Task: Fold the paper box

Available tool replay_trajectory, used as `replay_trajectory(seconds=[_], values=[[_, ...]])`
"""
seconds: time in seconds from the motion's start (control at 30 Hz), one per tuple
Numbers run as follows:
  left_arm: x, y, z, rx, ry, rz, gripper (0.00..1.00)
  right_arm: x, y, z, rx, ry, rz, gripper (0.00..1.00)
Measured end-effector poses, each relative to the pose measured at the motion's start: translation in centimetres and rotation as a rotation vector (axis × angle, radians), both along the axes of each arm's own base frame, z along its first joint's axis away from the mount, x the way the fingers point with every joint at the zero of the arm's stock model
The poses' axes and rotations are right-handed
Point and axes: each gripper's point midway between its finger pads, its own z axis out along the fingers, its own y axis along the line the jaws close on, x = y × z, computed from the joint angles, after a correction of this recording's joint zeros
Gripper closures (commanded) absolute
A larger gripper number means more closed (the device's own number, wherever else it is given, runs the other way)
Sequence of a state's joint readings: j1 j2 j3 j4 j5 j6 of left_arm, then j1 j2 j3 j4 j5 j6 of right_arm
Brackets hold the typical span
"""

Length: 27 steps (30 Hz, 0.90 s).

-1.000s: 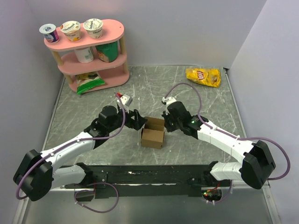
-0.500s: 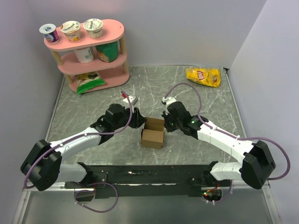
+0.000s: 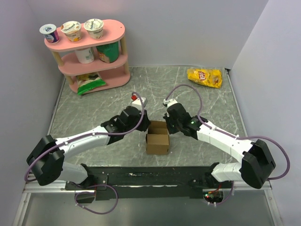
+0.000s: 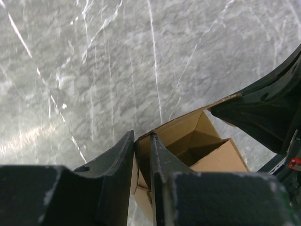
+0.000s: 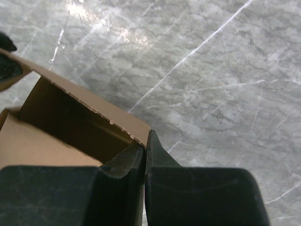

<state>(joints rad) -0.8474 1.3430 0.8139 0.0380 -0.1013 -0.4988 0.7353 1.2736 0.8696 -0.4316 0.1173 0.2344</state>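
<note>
Nearest you, the paper box (image 3: 157, 139) stands upright on the grey marbled table (image 3: 84, 101), just beyond the arm bases and about midway between the two arms. It is plain brown cardboard, its top is open, and its inside is dark.

Your left gripper (image 3: 144, 123) meets the box's far-left corner. In the left wrist view its jaws are drawn narrow, with the edge of a cardboard wall pinched between the two fingers (image 4: 123, 157).

Your right gripper (image 3: 168, 125) meets the box's far-right side. In the right wrist view its jaws are pressed together on the thin top edge of a wall, one finger inside the box and the other outside.

Farther back on the right, a yellow chip bag (image 3: 204, 76) lies flat near the far edge, well apart from the box.

In the far-left corner stands a pink shelf (image 3: 115, 77), with three yogurt cups (image 3: 71, 29) along its top tier and more items on the tiers below.
</note>
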Motion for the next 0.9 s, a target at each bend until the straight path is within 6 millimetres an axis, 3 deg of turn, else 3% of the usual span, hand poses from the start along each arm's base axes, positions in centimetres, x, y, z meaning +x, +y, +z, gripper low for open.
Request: replay_trajectory(seconds=[0.17, 0.3, 0.33, 0.37, 0.4, 0.5, 0.6, 0.8, 0.9], values=[[-0.7, 0.1, -0.4, 0.036, 0.025, 0.041, 0.75, -0.1, -0.1, -0.3, -0.010, 0.008, -0.004, 1.00], [-0.8, 0.3, -0.4, 0.056, 0.029, 0.062, 0.93, -0.1, 0.0, -0.3, -0.009, 0.005, -0.005, 1.00], [-0.9, 0.3, -0.5, 0.057, 0.030, 0.061, 0.96, -0.1, 0.0, -0.3, -0.009, 0.005, -0.004, 0.95], [-1.0, 0.3, -0.5, 0.061, 0.030, 0.057, 0.99, -0.2, 0.0, -0.3, -0.010, 0.005, -0.004, 0.86], [-1.0, 0.3, -0.6, 0.064, 0.029, 0.053, 0.99, -0.2, 0.0, -0.2, -0.010, 0.005, -0.004, 0.57], [-1.3, 0.1, -1.0, 0.072, 0.021, 0.028, 0.99, -0.4, 0.2, 0.5, 0.020, -0.001, -0.002, 0.14], [-1.8, -0.1, -1.7, 0.081, 0.001, -0.024, 0.99, -0.9, 0.6, 2.6, 0.080, -0.041, 0.029, 0.01], [-2.4, -0.3, -1.6, 0.108, -0.066, -0.122, 0.99, -2.3, -0.6, 8.2, 0.211, -0.231, 0.067, 0.00], [-2.5, -0.5, -0.6, 0.097, -0.103, -0.154, 0.99, -3.5, -1.8, 9.3, 0.244, -0.307, 0.094, 0.02]])
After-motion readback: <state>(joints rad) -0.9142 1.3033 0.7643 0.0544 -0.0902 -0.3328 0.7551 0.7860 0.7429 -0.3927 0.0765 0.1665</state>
